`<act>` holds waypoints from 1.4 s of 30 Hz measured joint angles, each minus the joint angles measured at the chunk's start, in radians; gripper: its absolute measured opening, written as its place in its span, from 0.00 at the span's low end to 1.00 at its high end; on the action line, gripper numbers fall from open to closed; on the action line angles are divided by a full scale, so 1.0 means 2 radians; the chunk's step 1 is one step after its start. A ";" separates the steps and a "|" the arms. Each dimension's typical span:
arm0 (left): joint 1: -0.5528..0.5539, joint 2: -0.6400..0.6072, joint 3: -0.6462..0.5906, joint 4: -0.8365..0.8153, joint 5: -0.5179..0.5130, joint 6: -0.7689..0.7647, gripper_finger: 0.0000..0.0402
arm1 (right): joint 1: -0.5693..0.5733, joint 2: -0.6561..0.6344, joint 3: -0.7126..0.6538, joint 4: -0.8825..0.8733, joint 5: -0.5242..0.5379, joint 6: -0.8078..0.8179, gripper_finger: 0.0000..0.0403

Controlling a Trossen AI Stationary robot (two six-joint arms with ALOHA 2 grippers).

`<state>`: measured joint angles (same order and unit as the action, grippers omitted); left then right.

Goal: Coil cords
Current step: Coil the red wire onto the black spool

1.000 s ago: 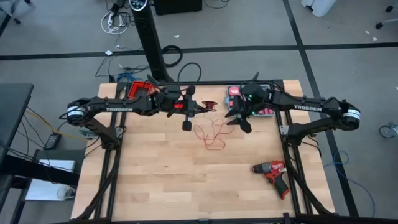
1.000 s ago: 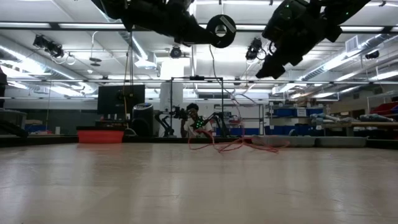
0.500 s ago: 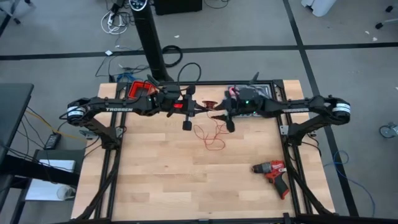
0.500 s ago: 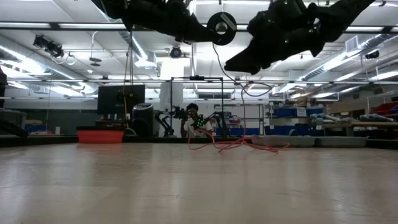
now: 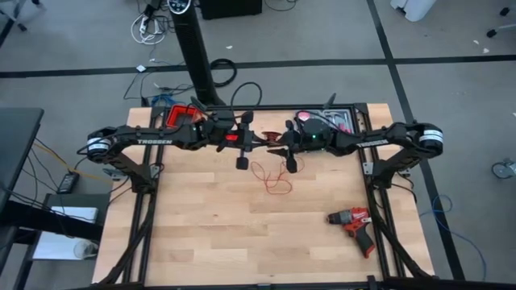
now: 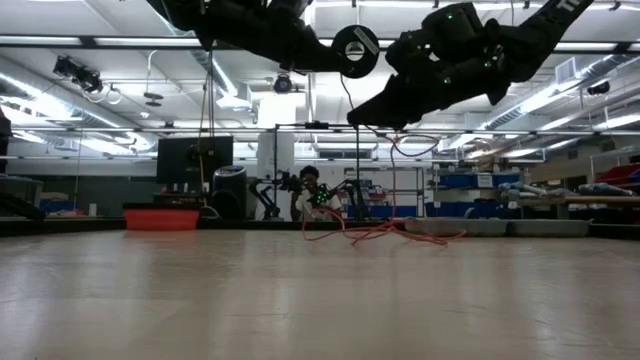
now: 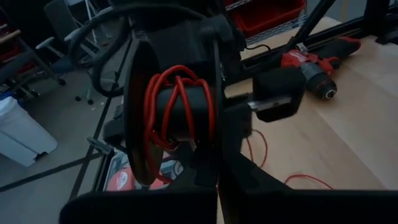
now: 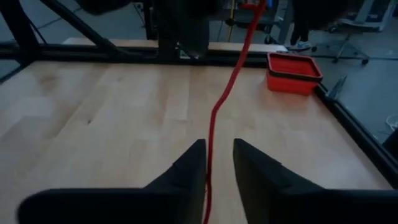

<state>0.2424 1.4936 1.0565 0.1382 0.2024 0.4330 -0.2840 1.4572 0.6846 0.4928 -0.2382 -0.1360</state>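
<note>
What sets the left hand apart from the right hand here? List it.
The left hand is shut on a black spool wound with red wire; the right hand has its fingers apart with the red wire running between them, not clamped. In the high view the left hand reaches in from the left, the right hand from the right. Both hover above the wooden table.

Red cord (image 5: 272,174) on pale striped wood table (image 5: 226,217); red-and-black drill (image 5: 355,223) at four o'clock; red bin (image 8: 293,72).
</note>
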 joint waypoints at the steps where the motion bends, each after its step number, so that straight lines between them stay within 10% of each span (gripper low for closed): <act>1: 0.000 0.000 0.000 -0.002 0.000 0.000 0.00 | -0.001 -0.003 0.000 -0.007 0.000 -0.003 0.18; 8: 0.000 0.000 0.000 -0.002 0.000 0.000 0.00 | -0.003 -0.014 0.000 -0.053 -0.010 -0.020 0.02; 42: -0.002 -0.008 0.001 -0.061 -0.003 -0.040 0.00 | 0.013 -0.213 0.035 -0.191 -0.050 -0.129 0.00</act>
<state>0.2385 1.4779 1.0593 0.0157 0.1969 0.3540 -0.2581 1.0322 0.7548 0.1104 -0.3374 -0.3938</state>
